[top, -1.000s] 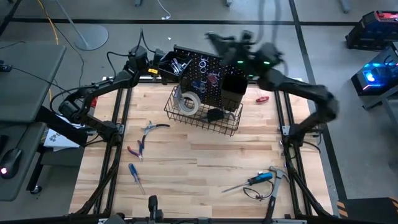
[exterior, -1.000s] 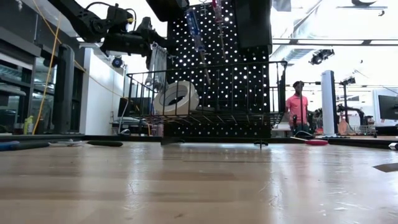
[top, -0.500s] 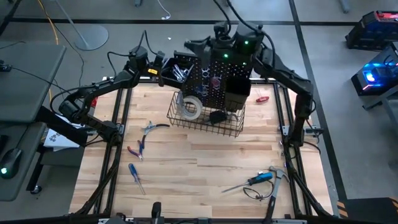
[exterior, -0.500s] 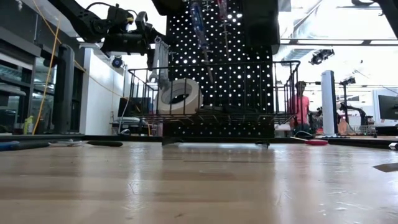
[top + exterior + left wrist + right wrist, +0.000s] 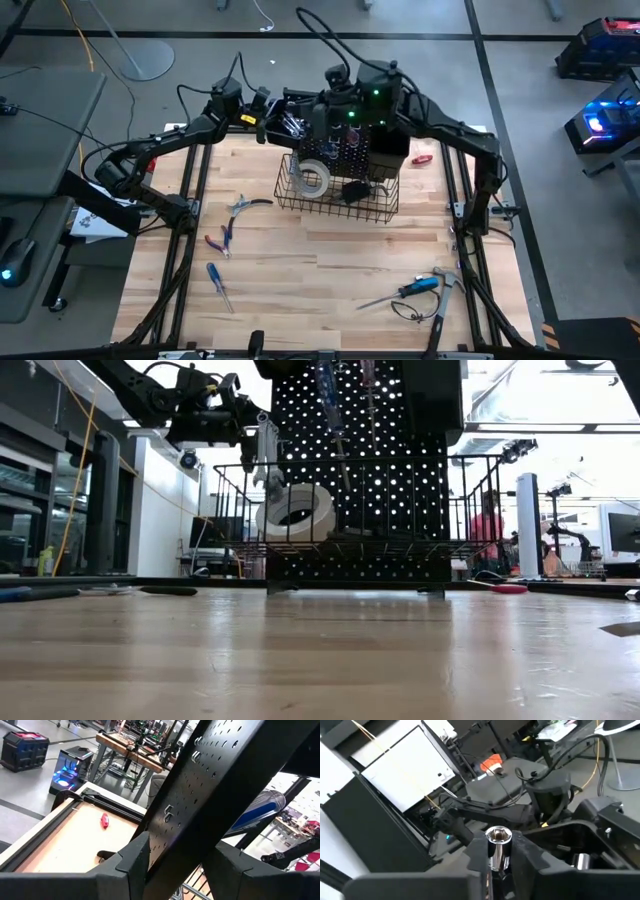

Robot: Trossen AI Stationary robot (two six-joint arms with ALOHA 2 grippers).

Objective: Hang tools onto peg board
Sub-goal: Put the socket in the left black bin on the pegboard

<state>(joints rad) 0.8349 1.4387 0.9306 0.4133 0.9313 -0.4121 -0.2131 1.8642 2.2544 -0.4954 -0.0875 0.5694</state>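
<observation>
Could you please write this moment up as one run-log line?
left gripper: clamped on peg board edge | right gripper: holding silver socket over bin | tape roll: in basket

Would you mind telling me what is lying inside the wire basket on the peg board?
The wire basket holds the white tape roll, leaning at one end, and a dark object near the middle. The peg board's top is partly hidden under the right arm.

Matt black perforated peg board (image 5: 370, 470), pale smooth wooden tabletop (image 5: 320, 270).
</observation>
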